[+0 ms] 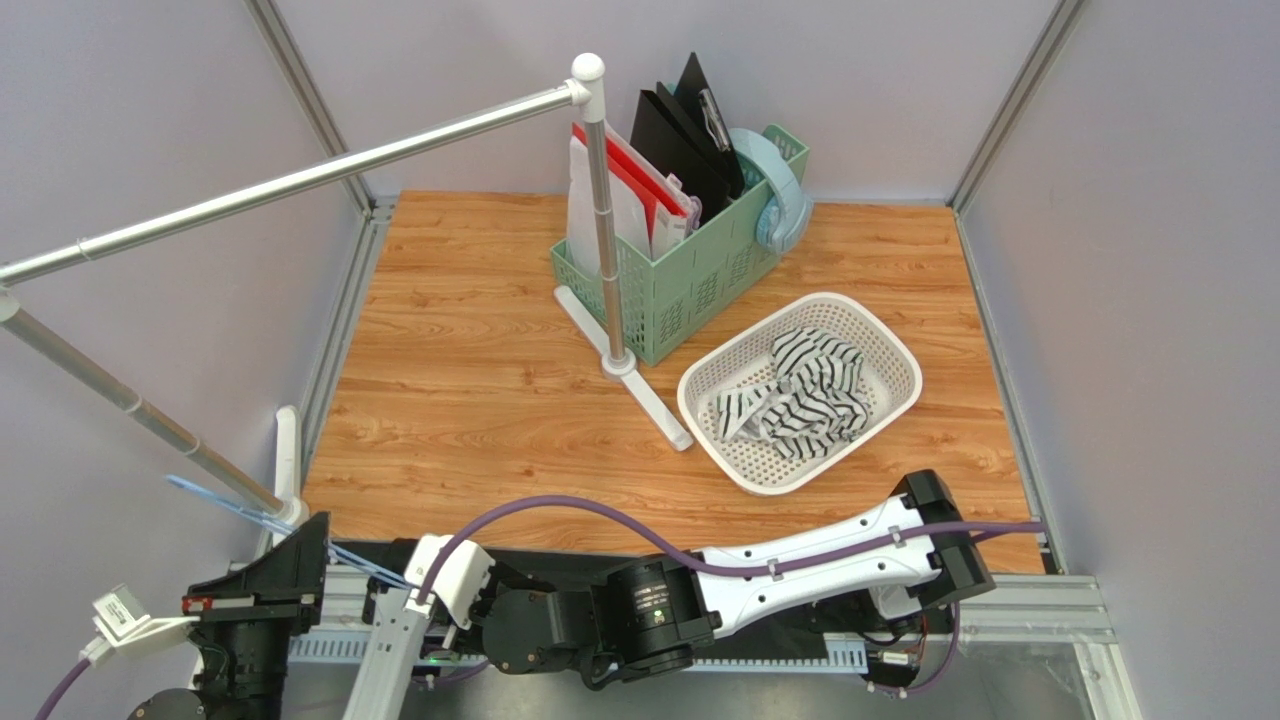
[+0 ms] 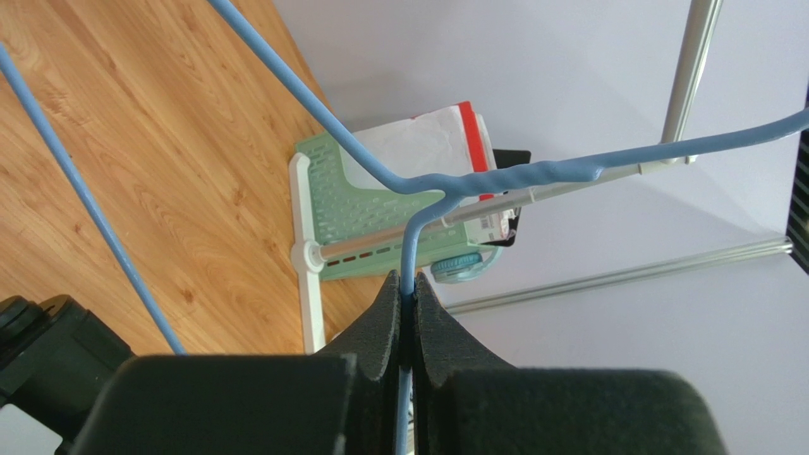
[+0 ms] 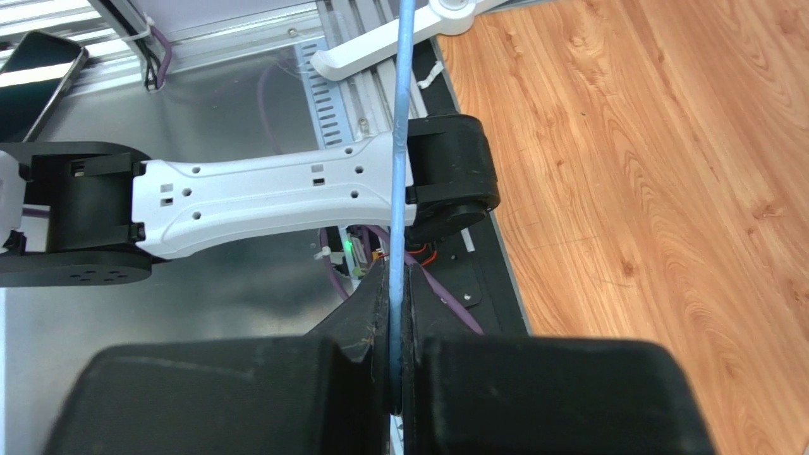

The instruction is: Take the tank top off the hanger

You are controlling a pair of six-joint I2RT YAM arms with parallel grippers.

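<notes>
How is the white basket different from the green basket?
The white basket is low and rounded, while the green basket is taller and boxy. The white basket holds the crumpled striped tank top, while the green basket holds folders standing upright. Both have walls full of little holes, and both stand on the wooden table.

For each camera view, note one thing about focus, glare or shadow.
Top external: even light, faint shadows by the white basket. Left wrist: the hanger sharp, the left gripper dark and featureless. Right wrist: glare on the metal bench, the right gripper equally dark.
</notes>
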